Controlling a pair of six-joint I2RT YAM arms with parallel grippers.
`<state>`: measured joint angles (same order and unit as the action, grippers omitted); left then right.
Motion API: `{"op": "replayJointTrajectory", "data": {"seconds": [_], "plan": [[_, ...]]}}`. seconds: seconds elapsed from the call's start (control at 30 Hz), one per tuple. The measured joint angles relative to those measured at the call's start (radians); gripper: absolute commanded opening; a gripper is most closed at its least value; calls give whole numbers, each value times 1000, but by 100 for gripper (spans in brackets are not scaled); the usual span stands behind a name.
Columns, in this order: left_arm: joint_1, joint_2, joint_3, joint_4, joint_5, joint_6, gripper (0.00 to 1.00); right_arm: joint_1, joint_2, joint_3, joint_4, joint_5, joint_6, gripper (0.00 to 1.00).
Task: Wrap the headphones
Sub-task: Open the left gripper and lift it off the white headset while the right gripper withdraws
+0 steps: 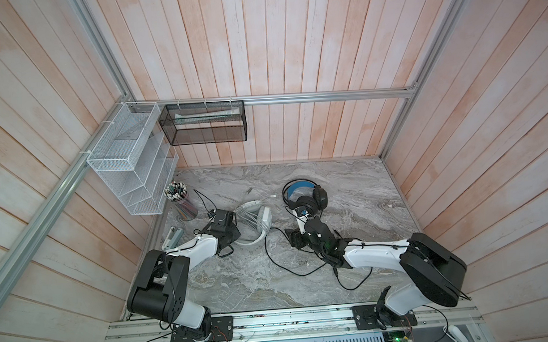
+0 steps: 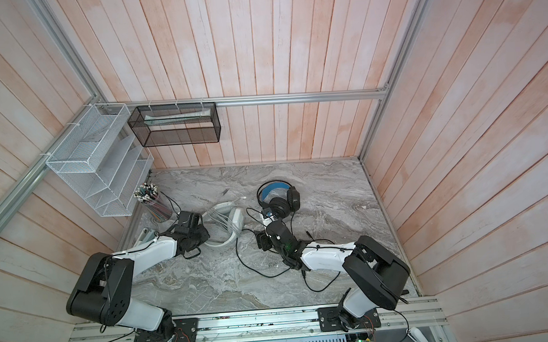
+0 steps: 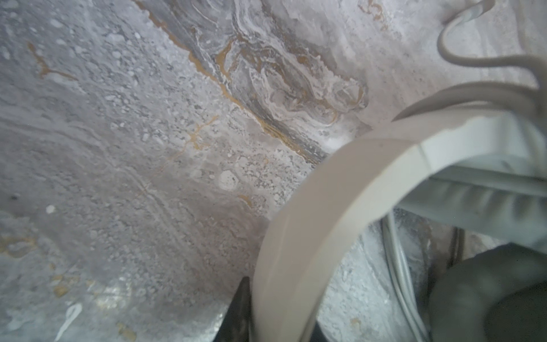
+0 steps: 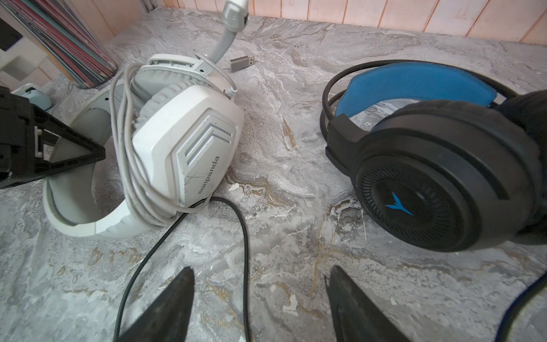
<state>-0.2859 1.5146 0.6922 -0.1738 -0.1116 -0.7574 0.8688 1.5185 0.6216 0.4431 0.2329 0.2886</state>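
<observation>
The white headphones (image 1: 253,222) (image 4: 189,139) lie left of centre on the table, with their grey-white cable (image 4: 127,133) looped round the ear cups. My left gripper (image 1: 237,234) (image 3: 281,319) is shut on their headband (image 3: 325,201), one finger on each side of it. The black headphones (image 1: 306,197) (image 4: 429,177), with a blue-lined band, lie to the right of the white pair. Their black cable (image 1: 271,258) trails loose toward the front. My right gripper (image 1: 301,216) (image 4: 260,269) stands open just in front of the black headphones, low over the table, and the black cable (image 4: 245,237) runs between its fingers.
A cup of pencils (image 1: 181,202) stands at the back left. Above it a white mesh organizer (image 1: 130,163) and a black mesh basket (image 1: 204,124) hang on the walls. A small pale device (image 1: 171,236) lies by the left edge. A USB plug (image 4: 242,63) lies behind the white pair.
</observation>
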Motion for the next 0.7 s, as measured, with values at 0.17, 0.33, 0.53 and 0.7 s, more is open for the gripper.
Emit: {"op": "replayJointTrajectory", "data": {"seconds": [0.17,0.33,0.53,0.7], "plan": [[0,-30,13,-23,-2,9,33,0,0,-3,2,0,0,72],[3,-92,66,-72,-11,16,69,0,-7,-5,0,0,0,74],[6,-226,167,-161,-21,41,98,0,-175,-2,-81,39,-11,87],[35,-379,280,-228,-21,109,98,-36,-362,34,-179,96,-24,99]]}}
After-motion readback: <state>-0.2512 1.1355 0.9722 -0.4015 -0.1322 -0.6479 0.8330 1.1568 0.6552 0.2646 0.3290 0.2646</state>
